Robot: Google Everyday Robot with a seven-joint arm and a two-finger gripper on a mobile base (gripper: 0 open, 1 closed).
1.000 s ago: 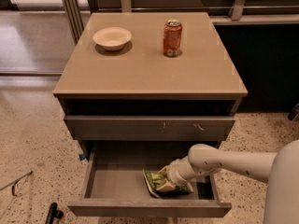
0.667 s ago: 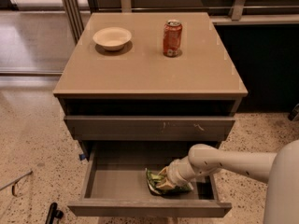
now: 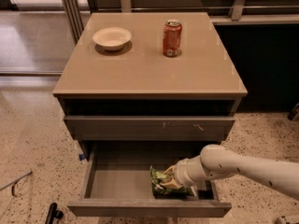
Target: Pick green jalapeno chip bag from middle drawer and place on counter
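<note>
Green jalapeno chip bag (image 3: 161, 182) lies crumpled in the open middle drawer (image 3: 117, 183), right of centre. The gripper (image 3: 176, 177) meets its right side; it has closed. Likely the grasping step: next comes a lift clear to the counter (image 3: 149, 73).

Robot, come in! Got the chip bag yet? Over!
Gripper inside open grey-brown middle drawer, at crinkly green chip bag. Bag not yet on tan counter. Red soda can, pale bowl there.

Hand (image 3: 172, 178) in middle drawer (image 3: 117, 183), its left free; bowl (image 3: 111, 37), can (image 3: 172, 38) on counter (image 3: 149, 76) rear.
</note>
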